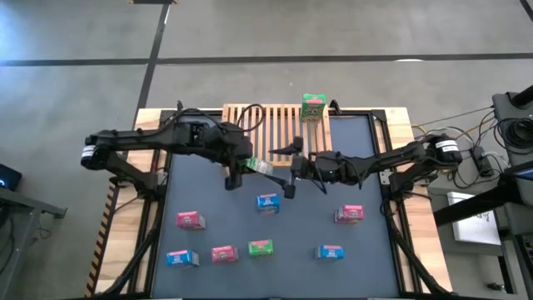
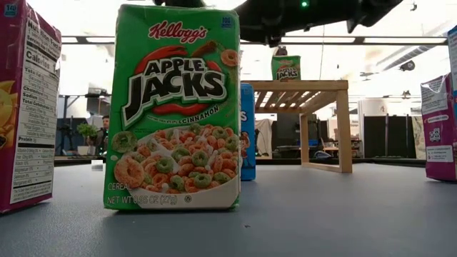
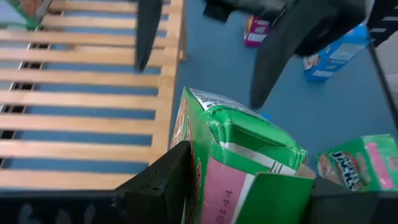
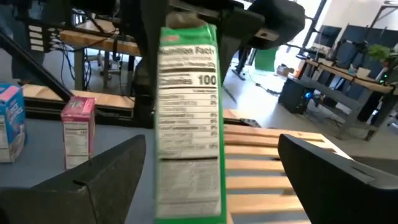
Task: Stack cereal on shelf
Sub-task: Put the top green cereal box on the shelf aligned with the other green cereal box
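Note:
My left gripper (image 1: 248, 166) (image 3: 249, 186) is shut on a green cereal box (image 1: 263, 165) (image 3: 239, 155) just off the near edge of the slatted wooden shelf (image 1: 266, 133) (image 3: 81, 106). My right gripper (image 1: 291, 169) (image 4: 211, 142) is open, one finger on either side of that same box (image 4: 186, 124), apart from it. A second green box (image 1: 313, 107) (image 2: 285, 68) stands upright on the shelf's far right part. Several more boxes stand on the table: blue (image 1: 267, 202), pink (image 1: 191, 220), green (image 1: 261, 247) (image 2: 175, 107). My left gripper pinches the green box between its two fingers (image 3: 163, 183), one on each broad printed face (image 3: 186, 143). The fingers come slanting down from the table's left. The box is lifted clear of the table, and its folded flap end (image 3: 255, 134) points toward the wrist.
More boxes stand near the table's near edge: blue (image 1: 181, 258), pink (image 1: 223, 254), blue (image 1: 331, 252), and a pink one (image 1: 350, 214) at the right. Both arms meet over the table's middle. The shelf's slats (image 4: 280, 155) left of the standing box are bare.

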